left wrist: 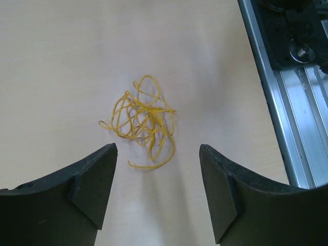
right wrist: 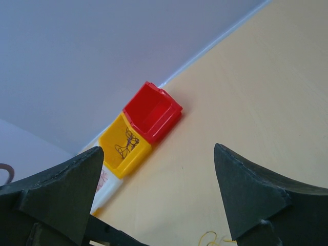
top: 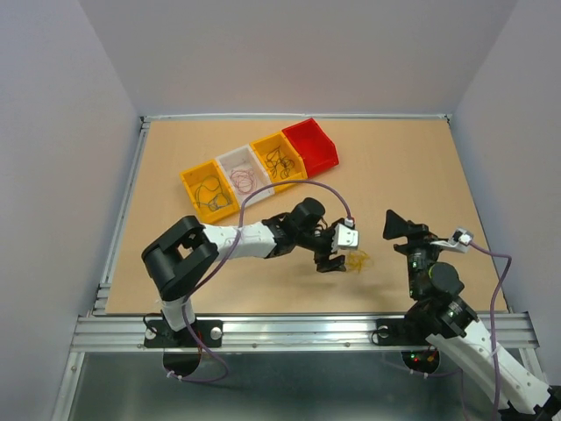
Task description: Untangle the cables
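Observation:
A small clump of thin yellow cables (left wrist: 143,120) lies on the tan table, also seen in the top view (top: 358,260) and at the bottom edge of the right wrist view (right wrist: 215,239). My left gripper (left wrist: 158,154) is open and empty, hovering just short of the clump, its fingers (left wrist: 92,179) on either side. In the top view the left gripper (top: 333,256) sits right beside the clump. My right gripper (right wrist: 156,159) is open and empty, raised at the right of the table (top: 405,230), apart from the clump.
A row of bins stands at the back: a yellow bin (top: 209,190) with dark wires, a white bin (top: 244,174) with pink wires, a yellow bin (top: 277,158) with dark wires, and a red bin (top: 310,146). An aluminium rail (left wrist: 287,118) runs along the near edge.

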Robot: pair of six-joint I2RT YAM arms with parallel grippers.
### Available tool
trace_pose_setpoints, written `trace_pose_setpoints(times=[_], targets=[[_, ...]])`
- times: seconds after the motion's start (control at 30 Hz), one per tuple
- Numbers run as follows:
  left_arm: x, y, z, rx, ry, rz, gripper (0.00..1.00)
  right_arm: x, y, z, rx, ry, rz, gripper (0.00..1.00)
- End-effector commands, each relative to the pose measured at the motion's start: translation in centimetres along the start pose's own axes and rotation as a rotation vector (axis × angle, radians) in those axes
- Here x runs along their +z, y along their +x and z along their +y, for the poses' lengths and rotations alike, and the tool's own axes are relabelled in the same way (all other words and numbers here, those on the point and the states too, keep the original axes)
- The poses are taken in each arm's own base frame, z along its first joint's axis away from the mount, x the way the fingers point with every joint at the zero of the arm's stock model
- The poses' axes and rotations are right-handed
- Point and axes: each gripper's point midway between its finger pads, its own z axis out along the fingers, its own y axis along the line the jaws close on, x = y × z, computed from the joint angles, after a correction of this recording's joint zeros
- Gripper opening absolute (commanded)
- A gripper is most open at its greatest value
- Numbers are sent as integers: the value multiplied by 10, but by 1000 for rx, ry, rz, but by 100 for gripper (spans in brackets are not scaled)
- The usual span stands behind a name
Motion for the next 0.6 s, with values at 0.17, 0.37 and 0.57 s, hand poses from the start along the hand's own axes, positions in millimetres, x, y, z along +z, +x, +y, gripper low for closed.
trace_pose_setpoints(times=[0.17,0.37,0.57], targets=[[26,-16,11,20,-3,1,80,0,-6,-5,27,16,-44,93],[44,4,20,-16,-33,79,67,0,-6,-3,29,13,-43,93],[47,12,19,4,-44,117,0,-1,-10,-2,31,6,-52,93]])
